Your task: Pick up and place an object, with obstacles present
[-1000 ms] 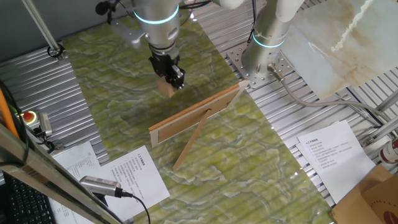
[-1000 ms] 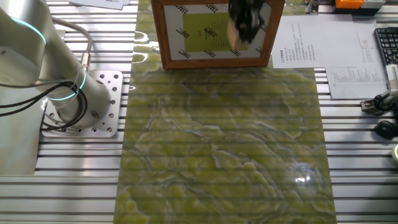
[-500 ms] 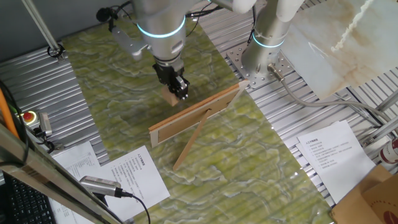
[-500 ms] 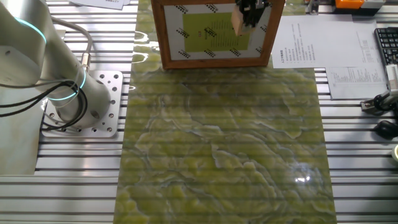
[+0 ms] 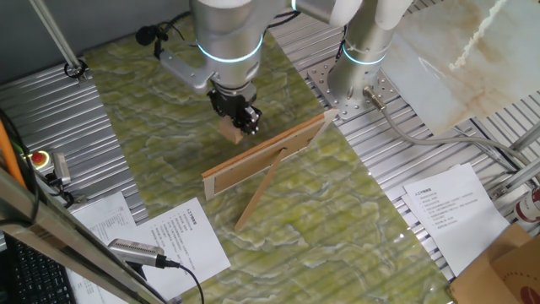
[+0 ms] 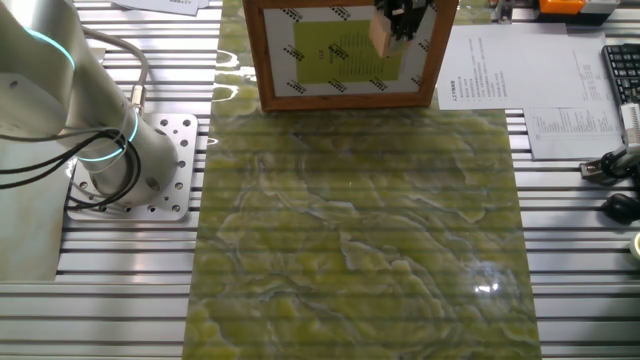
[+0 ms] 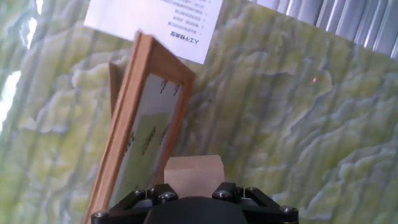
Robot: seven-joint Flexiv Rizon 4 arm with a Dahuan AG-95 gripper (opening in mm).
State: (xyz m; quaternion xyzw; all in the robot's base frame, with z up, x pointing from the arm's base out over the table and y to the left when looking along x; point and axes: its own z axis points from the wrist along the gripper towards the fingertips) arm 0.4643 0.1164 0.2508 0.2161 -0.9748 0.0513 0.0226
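From one fixed camera, the robot arm reached down over a green marbled mat (image 5: 169,93) on the table. Its gripper (image 5: 240,121) had its dark fingers clamped on a small tan wooden cube (image 5: 229,129), which hung well above the mat. Just beside the cube stood a long wooden board (image 5: 266,154) on its edge, seen from the back, with a slim prop stick (image 5: 258,197) slanting down from it to the mat. Printed sheets of paper (image 5: 181,238) lay near the mat's lower corner.

From the other fixed camera, facing the board (image 6: 340,55) from its front, it looked like a framed panel with a yellow-green printed sheet inside a brown border. The gripper (image 6: 405,15) showed at the top edge of the frame, holding the cube (image 6: 381,38), which appeared in front of the panel's upper right part. The arm's base (image 6: 110,150) sat on a metal plate to the left of the mat (image 6: 360,240).

From the hand camera, the cube (image 7: 193,175) sat between the fingers, which were mostly hidden behind the gripper's dark body. The board (image 7: 140,124) stood on edge up and to the left in the view, apart from the cube, with a printed sheet (image 7: 155,22) beyond it
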